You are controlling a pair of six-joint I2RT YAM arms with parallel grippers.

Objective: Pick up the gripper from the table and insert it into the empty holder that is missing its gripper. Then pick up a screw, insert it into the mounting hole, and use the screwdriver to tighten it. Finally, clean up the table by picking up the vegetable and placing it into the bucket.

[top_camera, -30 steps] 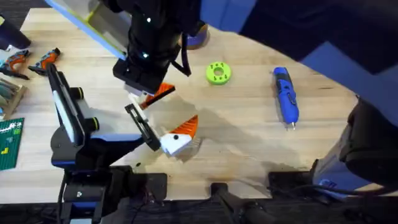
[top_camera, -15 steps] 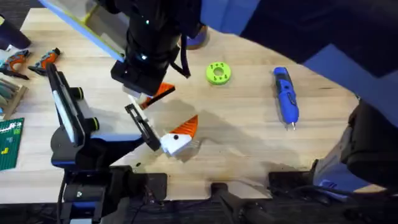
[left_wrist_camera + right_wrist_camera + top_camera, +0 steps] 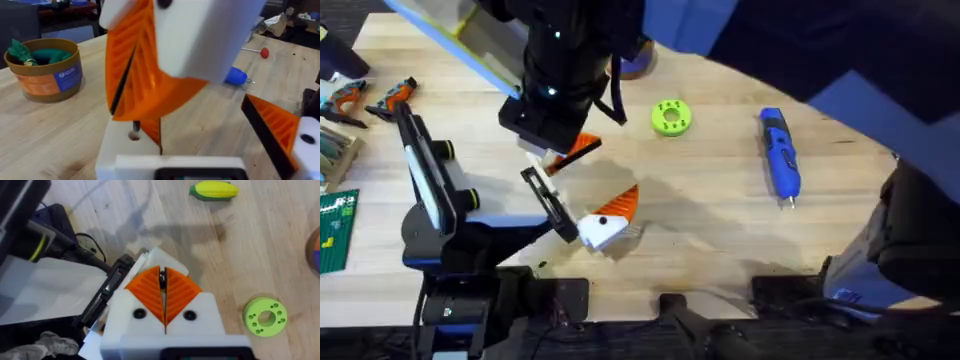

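Left wrist: right gripper [image 3: 162, 287] pads pressed on a screw [image 3: 150, 127], just above the holder [image 3: 117, 145] w/ its hole. Left gripper [image 3: 200, 145] spread. Keep screw aligned, lower slowly, don't release early.

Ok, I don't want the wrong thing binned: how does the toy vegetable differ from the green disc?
The vegetable is oblong and mostly yellow, green at one end; the disc is round and lime green throughout. The disc has a centre hole ringed by small ones; the vegetable has none. Both lie on the table.
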